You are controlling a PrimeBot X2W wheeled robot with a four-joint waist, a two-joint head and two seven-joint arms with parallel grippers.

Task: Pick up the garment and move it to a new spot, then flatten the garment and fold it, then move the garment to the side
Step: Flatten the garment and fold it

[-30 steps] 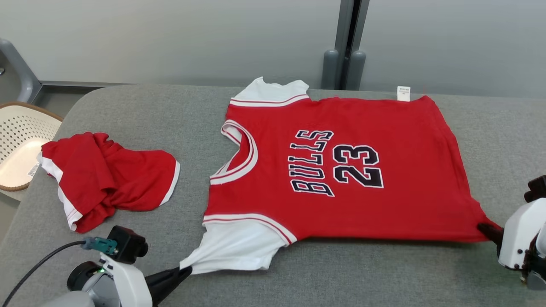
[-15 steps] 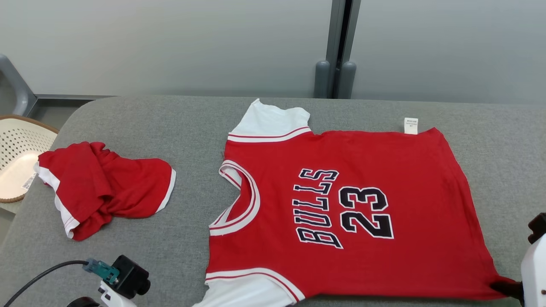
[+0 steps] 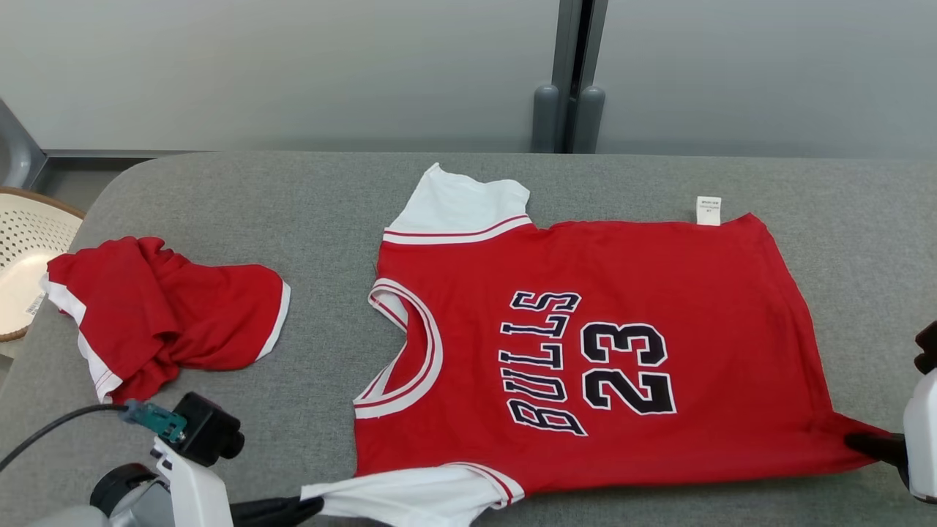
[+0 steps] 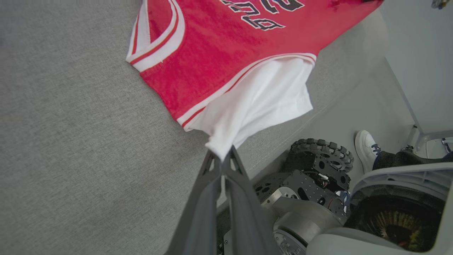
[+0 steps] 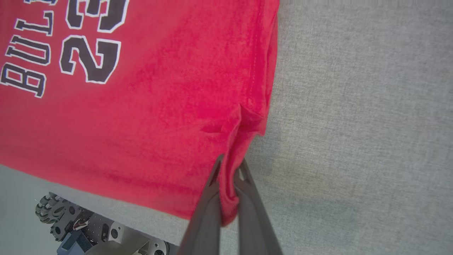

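Note:
A red jersey (image 3: 585, 351) with white sleeves and black "BULLS 23" print lies spread on the grey table (image 3: 293, 190), collar to the left. My left gripper (image 3: 311, 505) is shut on the tip of the near white sleeve (image 4: 258, 102), which is stretched toward the front edge; the left wrist view has the fingers (image 4: 212, 198) pinching that white cloth. My right gripper (image 3: 867, 443) is shut on the jersey's near hem corner (image 5: 230, 156) at the right, with red cloth bunched between its fingers (image 5: 207, 209).
A crumpled pair of red shorts (image 3: 161, 311) with white trim lies on the table's left part. A white perforated basket (image 3: 29, 256) stands off the left edge. The robot's wheeled base (image 4: 311, 177) and a person's shoe (image 4: 366, 147) sit below the front edge.
The camera has shifted, so the scene sits slightly higher in view than a second ago. Both grippers keep their hold; the jersey's near edge has been drawn toward the table's front edge.

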